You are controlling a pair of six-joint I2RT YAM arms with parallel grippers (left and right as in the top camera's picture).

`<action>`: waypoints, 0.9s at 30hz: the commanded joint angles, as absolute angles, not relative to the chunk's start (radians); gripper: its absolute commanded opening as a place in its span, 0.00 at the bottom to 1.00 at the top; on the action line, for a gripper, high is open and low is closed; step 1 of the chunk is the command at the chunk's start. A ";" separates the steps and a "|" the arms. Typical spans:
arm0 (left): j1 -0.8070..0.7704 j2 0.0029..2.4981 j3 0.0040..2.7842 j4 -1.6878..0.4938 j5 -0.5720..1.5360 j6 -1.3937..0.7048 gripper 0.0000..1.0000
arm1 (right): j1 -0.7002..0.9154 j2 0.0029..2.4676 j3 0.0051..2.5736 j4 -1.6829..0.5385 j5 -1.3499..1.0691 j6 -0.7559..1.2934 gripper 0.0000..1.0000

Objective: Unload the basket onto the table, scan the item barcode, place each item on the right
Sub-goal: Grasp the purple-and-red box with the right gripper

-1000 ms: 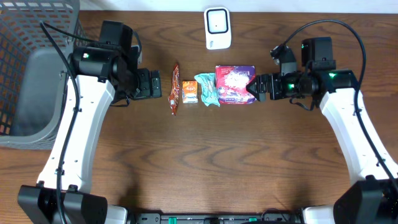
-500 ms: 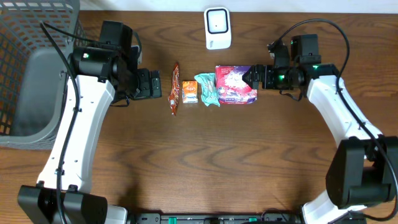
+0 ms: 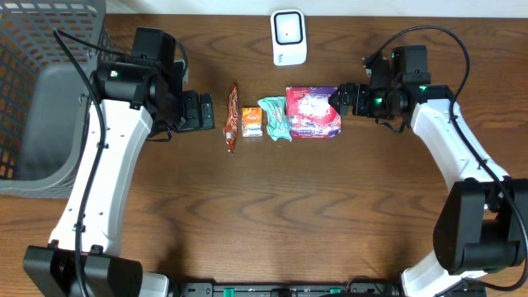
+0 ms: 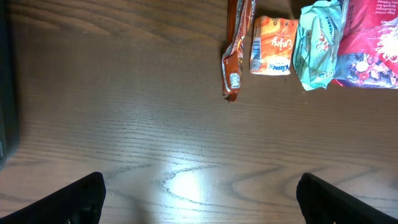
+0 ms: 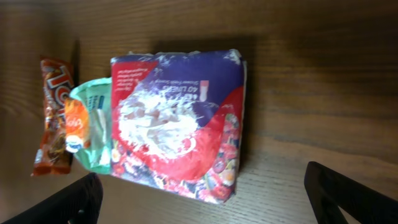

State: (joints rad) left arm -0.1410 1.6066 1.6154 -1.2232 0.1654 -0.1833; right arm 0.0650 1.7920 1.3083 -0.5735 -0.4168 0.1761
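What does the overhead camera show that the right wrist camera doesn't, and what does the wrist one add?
Only overhead: the white scanner, the grey wire basket, the left end effector apart from the snack bar, and the right end effector by the red-and-purple package. Only right wrist: the package's print up close, with that end effector's dark fingertips in the bottom corners. Both: the row on the wooden table: package, teal packet, orange carton, snack bar.

Red/purple floral pkg (image 3: 313, 112); teal pouch (image 3: 275, 118); orange box (image 3: 252, 121).
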 commanded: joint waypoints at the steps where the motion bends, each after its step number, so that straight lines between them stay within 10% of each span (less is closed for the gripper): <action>1: -0.141 1.608 1.611 -1.226 0.155 -0.188 0.98 | 0.067 1.827 1.325 -0.565 -0.392 0.194 0.99; 27: -0.141 1.608 1.611 -1.226 0.155 -0.188 0.98 | 0.086 1.877 1.325 -0.576 -0.353 0.205 0.99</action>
State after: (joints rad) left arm -0.1410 1.6066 1.6154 -1.2232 0.1654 -0.1833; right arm 0.0799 1.8725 1.3083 -0.5682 -0.3862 0.1944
